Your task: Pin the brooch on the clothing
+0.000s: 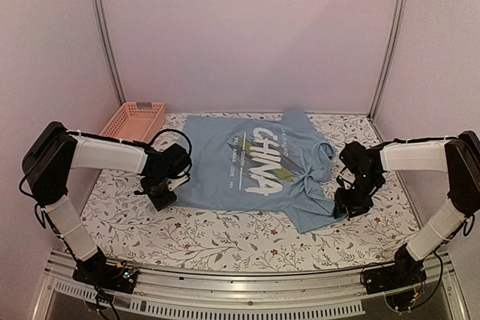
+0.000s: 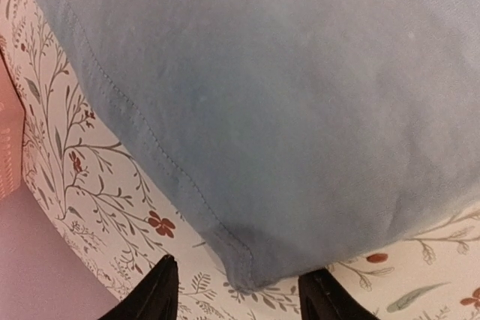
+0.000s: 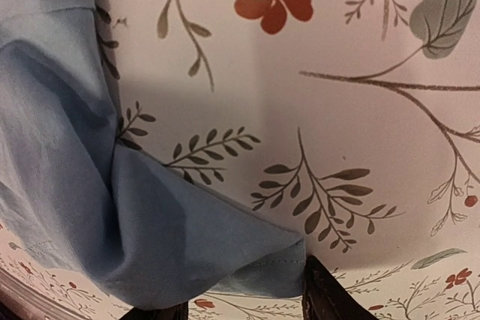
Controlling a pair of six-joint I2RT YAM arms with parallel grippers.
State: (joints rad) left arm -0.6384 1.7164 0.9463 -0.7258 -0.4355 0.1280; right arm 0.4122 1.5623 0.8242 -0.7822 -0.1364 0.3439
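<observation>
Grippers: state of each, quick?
Left gripper: open, T-shirt corner between its jaws, not clamped.
Right gripper: open, T-shirt hem between its jaws.

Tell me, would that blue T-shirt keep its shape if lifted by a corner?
Probably floppy: the T-shirt lies in soft folds, with a rumpled corner. It looks thin and light, so it would likely sag. Pushed across the flowered tablecloth, it may wrinkle rather than slide whole.

basket [image 1: 133, 120] blocking far-left corner, T-shirt [image 1: 255, 162] covering table's [image 1: 225, 237] middle
</observation>
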